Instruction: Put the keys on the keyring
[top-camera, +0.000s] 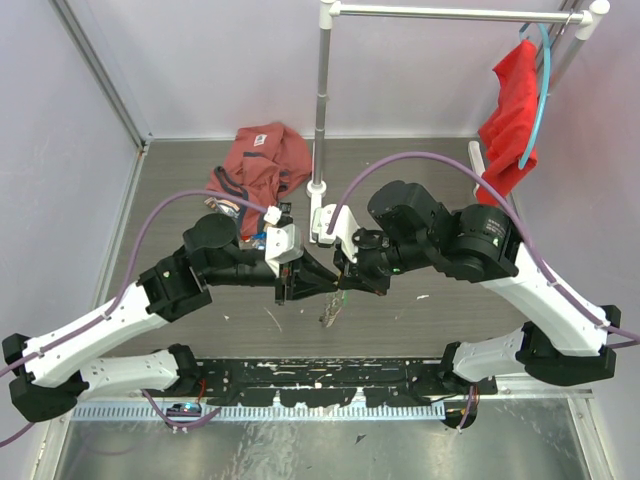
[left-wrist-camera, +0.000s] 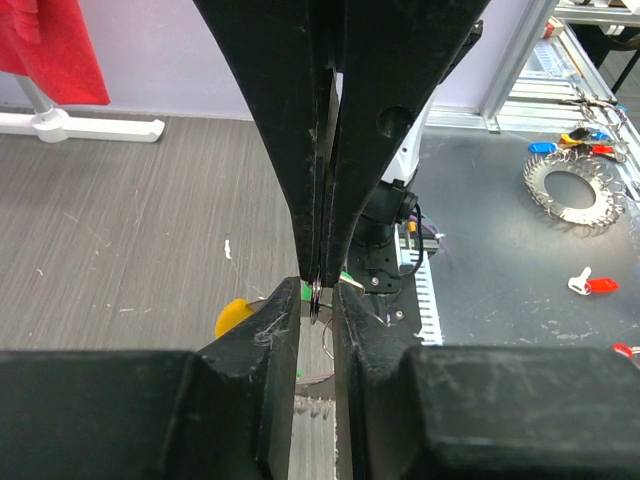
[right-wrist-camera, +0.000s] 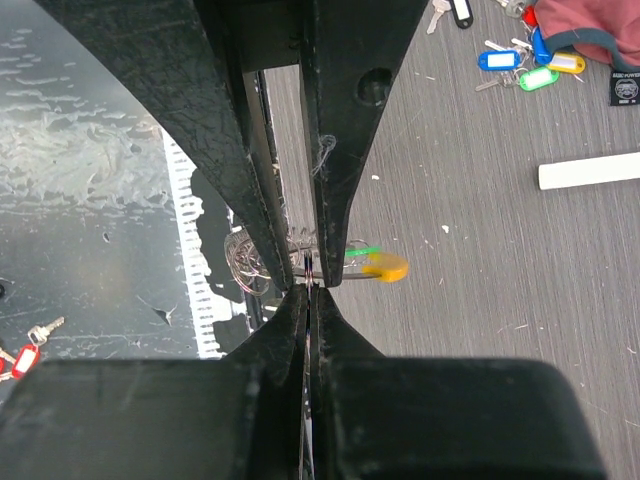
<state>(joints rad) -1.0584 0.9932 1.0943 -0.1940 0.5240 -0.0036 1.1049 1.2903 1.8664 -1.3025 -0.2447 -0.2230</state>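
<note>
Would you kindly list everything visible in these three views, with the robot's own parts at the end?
keyring: one, silvery with a yellow-orange tag, held between the grippers
loose keys: several, blue, green, yellow and black tags, on the table beside the garment
garment: one, reddish-brown, crumpled at the far side
hanging cloth: one, red, on the rack
rack: one, silver-white, far centre
second key ring: one, silvery, on the dark metal surface
red-tagged keys: at least two, same surface
left gripper: one, black, open around the keyring
right gripper: one, black, shut on the keyring
</note>
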